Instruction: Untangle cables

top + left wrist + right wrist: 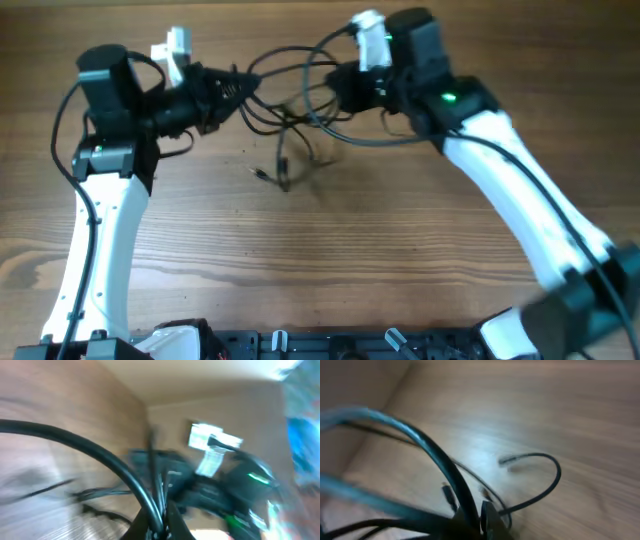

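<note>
The cables [290,105] are hanging as a tangled bunch above the far middle of the table [330,260], strung between the two claws. Loops are sagging under the span and a couple of plug ends [283,180] are dangling low; whether they are touching the table I cannot tell. The bunch is being held up, I judge, so that the loops are falling open under their own weight and the crossings are showing.

The left claw [236,88] is pinching together on a strand at the left end of the bunch. Its wrist view, though blurred, is showing a cord running right down into the closed tips. The right claw [338,84] is clamping a strand at the right end. Its wrist view is showing a cord running into the meeting tips, with a free end curling over the table beyond.

The claws are facing each other near together, so the cords between them are lying slack, not taut. Gripping opposite sides is probably setting up a pull apart, which could be tightening a knot if the strands are crossing badly
</note>
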`<state>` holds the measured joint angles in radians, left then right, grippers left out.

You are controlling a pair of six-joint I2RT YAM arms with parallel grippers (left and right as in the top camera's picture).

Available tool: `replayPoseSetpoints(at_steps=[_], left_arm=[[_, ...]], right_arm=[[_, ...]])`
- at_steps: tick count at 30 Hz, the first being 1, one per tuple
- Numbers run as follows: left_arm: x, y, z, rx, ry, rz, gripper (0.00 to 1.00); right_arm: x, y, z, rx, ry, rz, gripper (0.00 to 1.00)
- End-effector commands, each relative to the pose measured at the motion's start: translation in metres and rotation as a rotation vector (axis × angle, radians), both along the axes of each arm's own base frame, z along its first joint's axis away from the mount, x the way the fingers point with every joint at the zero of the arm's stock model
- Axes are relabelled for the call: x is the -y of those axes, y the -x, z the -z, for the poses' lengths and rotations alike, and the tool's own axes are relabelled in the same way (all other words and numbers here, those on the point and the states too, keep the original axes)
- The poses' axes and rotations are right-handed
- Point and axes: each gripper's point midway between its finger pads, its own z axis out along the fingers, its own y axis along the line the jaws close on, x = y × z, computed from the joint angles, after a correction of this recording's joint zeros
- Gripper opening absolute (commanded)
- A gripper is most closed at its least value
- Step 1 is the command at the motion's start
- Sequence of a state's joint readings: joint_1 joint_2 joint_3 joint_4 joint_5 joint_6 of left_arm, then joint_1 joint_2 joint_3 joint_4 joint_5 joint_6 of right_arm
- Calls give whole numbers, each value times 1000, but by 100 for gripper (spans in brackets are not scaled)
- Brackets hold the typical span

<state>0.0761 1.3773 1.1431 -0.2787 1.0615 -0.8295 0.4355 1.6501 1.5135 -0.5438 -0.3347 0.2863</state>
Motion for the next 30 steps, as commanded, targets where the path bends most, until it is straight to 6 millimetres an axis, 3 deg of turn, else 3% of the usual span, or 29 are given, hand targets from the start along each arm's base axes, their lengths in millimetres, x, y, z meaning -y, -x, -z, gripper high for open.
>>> replayPoseSetpoints(at_steps=[1,3,8,11,16,17,20,24,27,30], left_arm=[[-42,-19,42,-20,-269,-222,4],[-53,-17,57,-70,-331,-271,4],[-58,-18,61,-86,-354,-295,4],[-58,-18,61,-86,-354,-295,4],[-58,-18,61,-86,-354,-294,4],[-58,-18,61,-86,-354,-294,4],[-57,-18,61,-75,-363,-287,4],[-51,-17,58,-35,-369,-245,4],[-13,-9,32,185,-333,-39,4],[30,6,9,381,-284,147,14]], right_arm=[[124,-17,-66,198,177,518,4],[167,-4,-84,245,260,680,4],[230,21,-102,291,440,933,4],[253,31,-100,287,545,1043,7],[281,43,-112,329,675,1193,26],[284,45,-114,336,687,1212,34],[276,40,-109,321,652,1164,45],[236,24,-89,251,502,944,56],[213,17,-86,237,420,831,66],[203,15,-86,234,380,790,71]])
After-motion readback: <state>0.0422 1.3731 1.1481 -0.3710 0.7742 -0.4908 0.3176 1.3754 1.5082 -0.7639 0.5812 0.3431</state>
